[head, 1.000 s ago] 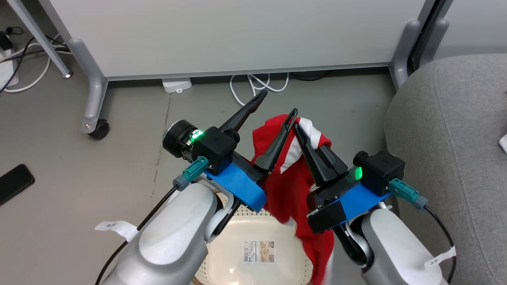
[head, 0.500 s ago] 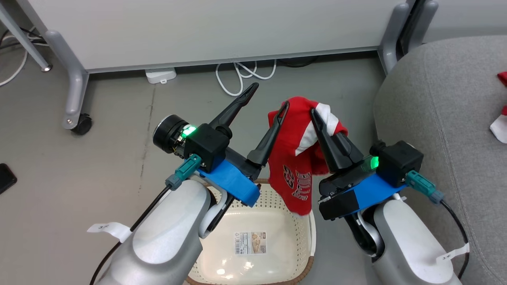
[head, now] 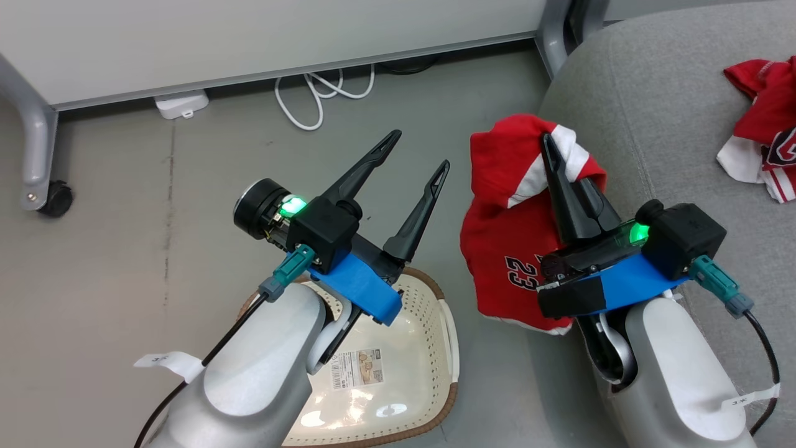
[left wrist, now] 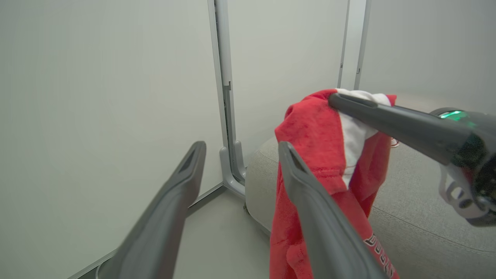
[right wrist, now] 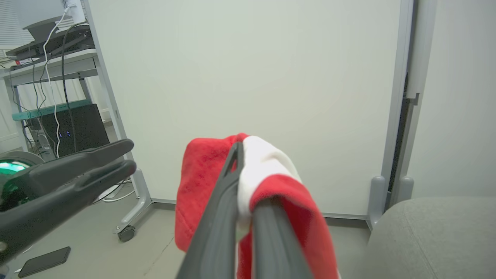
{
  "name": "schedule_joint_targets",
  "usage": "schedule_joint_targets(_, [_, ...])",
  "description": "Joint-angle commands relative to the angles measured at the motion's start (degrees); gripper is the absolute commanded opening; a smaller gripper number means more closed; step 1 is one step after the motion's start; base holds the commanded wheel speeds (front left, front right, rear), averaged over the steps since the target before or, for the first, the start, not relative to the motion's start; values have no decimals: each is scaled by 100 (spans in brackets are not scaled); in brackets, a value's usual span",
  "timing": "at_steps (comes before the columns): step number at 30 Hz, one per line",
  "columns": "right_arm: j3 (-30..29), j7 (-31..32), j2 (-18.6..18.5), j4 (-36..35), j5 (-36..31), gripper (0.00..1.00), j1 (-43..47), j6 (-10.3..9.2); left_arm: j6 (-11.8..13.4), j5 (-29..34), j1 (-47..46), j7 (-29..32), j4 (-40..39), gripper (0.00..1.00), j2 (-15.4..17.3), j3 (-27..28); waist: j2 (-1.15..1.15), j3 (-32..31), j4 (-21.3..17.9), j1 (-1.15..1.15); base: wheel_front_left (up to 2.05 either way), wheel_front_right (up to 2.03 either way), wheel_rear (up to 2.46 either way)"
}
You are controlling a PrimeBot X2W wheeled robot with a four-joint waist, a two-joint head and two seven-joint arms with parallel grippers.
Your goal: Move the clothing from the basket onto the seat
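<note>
- Our left claw (head: 421,149) hangs spread and empty near the middle of the head view, pointing towards 1 o'clock.
- The basket (head: 446,348) sits on the floor at 6 o'clock and looks emptied; the print on its sticker (head: 357,368) is too small to read.
- Our right claw (head: 550,149), pressed together, pinches a red jersey (head: 504,249) marked "23", which hangs at 3 o'clock by the seat's edge.
- The seat (head: 653,112) at 2 o'clock already bears one garment (head: 762,124); its lettering is cut off.
- We judge the task nearly done: only laying this jersey down remains.

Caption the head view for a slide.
Right gripper holds the red 23 garment beside the grey seat; left gripper open near the empty basket.
</note>
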Motion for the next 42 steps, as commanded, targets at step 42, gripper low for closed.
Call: schedule_joint_targets(42, [-838,-4,-6,-697,-52,0,320,3,-13,12,-314,-16,32,100,209,-403,0,522,-1337,-1,0,0,0])
